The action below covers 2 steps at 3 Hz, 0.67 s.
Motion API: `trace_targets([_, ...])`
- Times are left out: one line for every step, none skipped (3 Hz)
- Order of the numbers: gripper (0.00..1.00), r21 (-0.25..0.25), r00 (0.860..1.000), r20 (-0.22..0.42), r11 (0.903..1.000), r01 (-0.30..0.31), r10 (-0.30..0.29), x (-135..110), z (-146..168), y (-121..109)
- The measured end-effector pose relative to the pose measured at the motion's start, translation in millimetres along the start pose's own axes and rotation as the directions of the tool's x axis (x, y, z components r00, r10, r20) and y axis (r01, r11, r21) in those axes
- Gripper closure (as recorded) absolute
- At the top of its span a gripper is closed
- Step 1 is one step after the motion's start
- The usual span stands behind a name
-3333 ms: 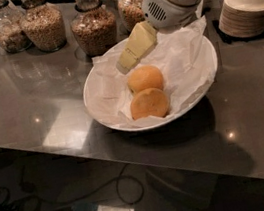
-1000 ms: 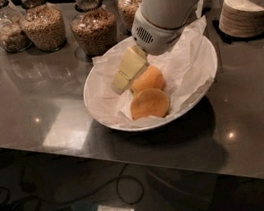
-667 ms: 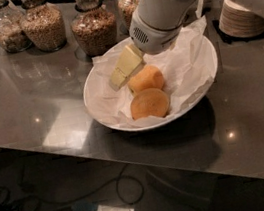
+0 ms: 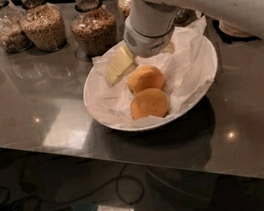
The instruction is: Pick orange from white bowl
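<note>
Orange (image 4: 145,78), the paler round dimpled fruit, sits in the wide glossy white bowl (image 4: 91,102) just below the cream-coloured gripper (image 4: 119,65) — jaw spread I cannot tell.

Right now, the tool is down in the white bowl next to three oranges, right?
Not three. The camera view shows two: the far orange and the near orange. The tool is down in the white bowl next to them.

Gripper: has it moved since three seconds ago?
Yes. The gripper has dropped from over the white bowl's far rim leftward into the bowl, now beside the paler orange.
</note>
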State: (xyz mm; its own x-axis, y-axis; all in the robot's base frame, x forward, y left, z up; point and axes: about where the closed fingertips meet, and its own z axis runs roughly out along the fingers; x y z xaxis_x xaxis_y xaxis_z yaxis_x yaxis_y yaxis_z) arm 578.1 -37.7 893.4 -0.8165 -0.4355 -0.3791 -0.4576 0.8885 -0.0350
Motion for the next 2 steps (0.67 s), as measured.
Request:
trace_targets([0.05, 0.051, 0.999, 0.006, 0.9975, -0.048, 0.048, 11, -3, -3])
trace_targets([0.11, 0.088, 0.997, -0.014, 0.9932, -0.076, 0.077, 24, -1, -4])
